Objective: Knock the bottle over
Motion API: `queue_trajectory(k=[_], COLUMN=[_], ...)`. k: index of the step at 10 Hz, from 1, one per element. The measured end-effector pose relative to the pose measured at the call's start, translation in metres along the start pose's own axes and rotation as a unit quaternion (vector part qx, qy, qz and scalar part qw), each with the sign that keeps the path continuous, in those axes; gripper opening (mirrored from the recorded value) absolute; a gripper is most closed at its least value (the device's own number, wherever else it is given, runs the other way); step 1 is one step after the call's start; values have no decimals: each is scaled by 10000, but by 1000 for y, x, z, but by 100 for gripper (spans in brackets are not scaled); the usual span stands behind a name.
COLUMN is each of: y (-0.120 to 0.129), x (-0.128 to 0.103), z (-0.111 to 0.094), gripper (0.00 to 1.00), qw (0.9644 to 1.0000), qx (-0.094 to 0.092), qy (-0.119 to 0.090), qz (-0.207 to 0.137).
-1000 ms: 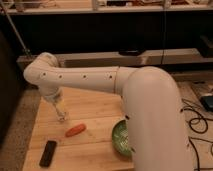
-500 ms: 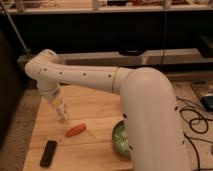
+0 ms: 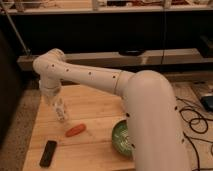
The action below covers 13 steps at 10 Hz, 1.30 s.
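**On the left of the table: bottle standing, not yet down**

At the front edge, nearest of all, a black remote lies flat on the wood. To its right sits a green bowl, partly hidden by the thick white bulk of my own arm. A little farther in, an orange carrot lies on its side between the remote and my target, apart from both.

Just beyond the carrot is the bottle, on the left part of the table. It stands upright, its upper end pointing straight up. It is not lying flat on the wood. My gripper hangs directly over that upper end, reaching down from my wrist, and the two run together there. I cannot tell whether I am touching the bottle or only just beside it. The gripper is clenched.

I judge the job to be partway done. The approach is made but the bottle still stands steady, and the fall itself is left. A sideways push should finish it.

Behind the table runs a pale ledge, with dark shelving beyond it.
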Motion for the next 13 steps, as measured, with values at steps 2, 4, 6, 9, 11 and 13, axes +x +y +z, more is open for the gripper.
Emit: queue_trajectory(k=[2, 4, 6, 9, 11, 13], y=[-28, -53, -61, -51, -49, -41], x=[-14, -7, 14, 44, 64, 94], z=[9, 18, 22, 18, 19, 30], gripper=[0, 0, 0, 0, 0, 14], qw=[9999, 9996, 9987, 9968, 9915, 9815], qx=[26, 75, 176, 503, 812, 1069], qy=[-146, -215, -286, -543, -996, -1583], qz=[-59, 142, 396, 299, 210, 150])
